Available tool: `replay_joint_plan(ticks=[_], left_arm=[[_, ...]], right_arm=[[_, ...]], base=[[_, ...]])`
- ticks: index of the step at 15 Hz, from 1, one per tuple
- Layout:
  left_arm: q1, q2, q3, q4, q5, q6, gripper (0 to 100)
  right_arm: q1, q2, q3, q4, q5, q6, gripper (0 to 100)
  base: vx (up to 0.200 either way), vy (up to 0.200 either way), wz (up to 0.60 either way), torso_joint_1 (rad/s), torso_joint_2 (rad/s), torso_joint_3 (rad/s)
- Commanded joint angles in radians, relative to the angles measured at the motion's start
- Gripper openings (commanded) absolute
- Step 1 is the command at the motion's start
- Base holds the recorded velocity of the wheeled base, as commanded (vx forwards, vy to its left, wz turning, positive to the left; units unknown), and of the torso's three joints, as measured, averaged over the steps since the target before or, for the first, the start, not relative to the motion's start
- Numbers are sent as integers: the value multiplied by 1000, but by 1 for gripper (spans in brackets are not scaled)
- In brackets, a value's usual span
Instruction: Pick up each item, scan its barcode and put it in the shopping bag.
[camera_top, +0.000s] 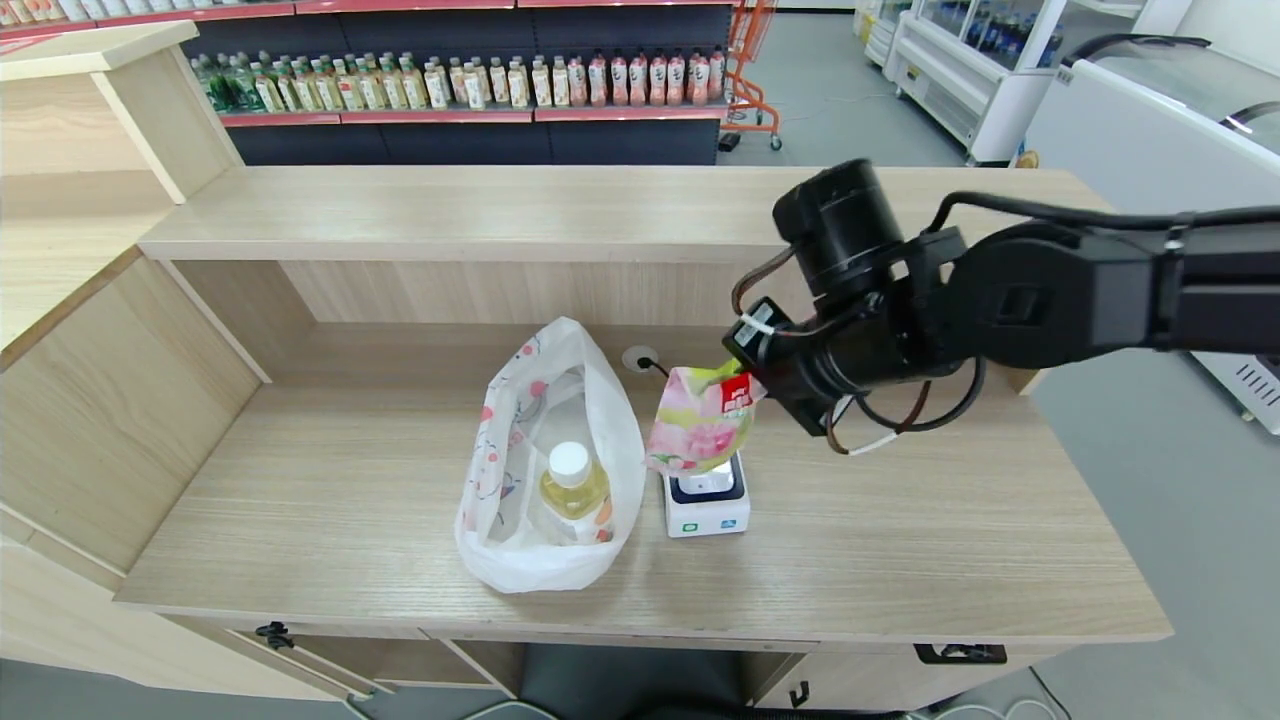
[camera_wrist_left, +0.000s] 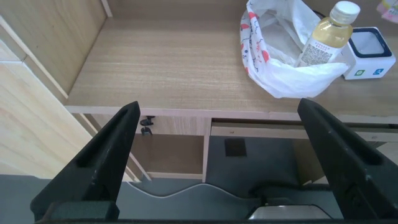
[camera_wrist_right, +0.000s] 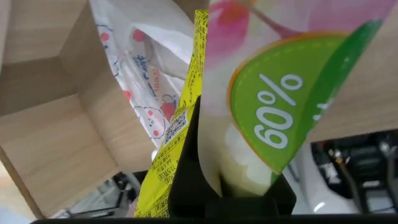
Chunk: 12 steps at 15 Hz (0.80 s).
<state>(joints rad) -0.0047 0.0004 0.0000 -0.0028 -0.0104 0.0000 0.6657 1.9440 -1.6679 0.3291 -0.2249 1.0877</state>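
Note:
My right gripper (camera_top: 745, 375) is shut on the top of a pink and green snack pouch (camera_top: 700, 420), which hangs just above the white barcode scanner (camera_top: 707, 497) on the counter. In the right wrist view the pouch (camera_wrist_right: 280, 106) is clamped between the fingers (camera_wrist_right: 193, 168). The white shopping bag (camera_top: 545, 460) stands open left of the scanner with a yellow drink bottle (camera_top: 573, 485) inside. My left gripper (camera_wrist_left: 224, 162) is open higher than the counter's front edge and out past it, off to the bag's (camera_wrist_left: 280, 56) left, with nothing between its fingers; the bottle (camera_wrist_left: 326, 37) and scanner (camera_wrist_left: 370, 56) show beyond it.
The wooden counter (camera_top: 900, 540) has a raised back ledge (camera_top: 500, 210) and a side wall on the left. A cable port (camera_top: 640, 358) sits behind the scanner. Free counter surface lies left of the bag and right of the scanner.

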Motion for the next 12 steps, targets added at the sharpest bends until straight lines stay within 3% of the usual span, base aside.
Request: replay_joint_plan(ticks=[1,3,6,10,12], left_arm=[[0,1,0,0,0,-2,100],[0,0,0,0,0,-2,100],[0,0,0,0,0,-3,100],[2,1,0,0,0,-2,100],[0,0,0,0,0,-2,100]], right_arm=[[29,-186,106,-98,-57,-229,0],[26,-232,252,-260,-67,-430,0],[21,-257,412,-478,-65,-603,0],[2,-221,407,-525,-34,-678,0],[-32,-177,415,-610,50,-735,0]], base=[[0,0,0,0,0,0],[0,0,0,0,0,0],[0,200,0,-1,-2,4],[0,200,0,7,5,1],[0,0,0,0,0,0]])
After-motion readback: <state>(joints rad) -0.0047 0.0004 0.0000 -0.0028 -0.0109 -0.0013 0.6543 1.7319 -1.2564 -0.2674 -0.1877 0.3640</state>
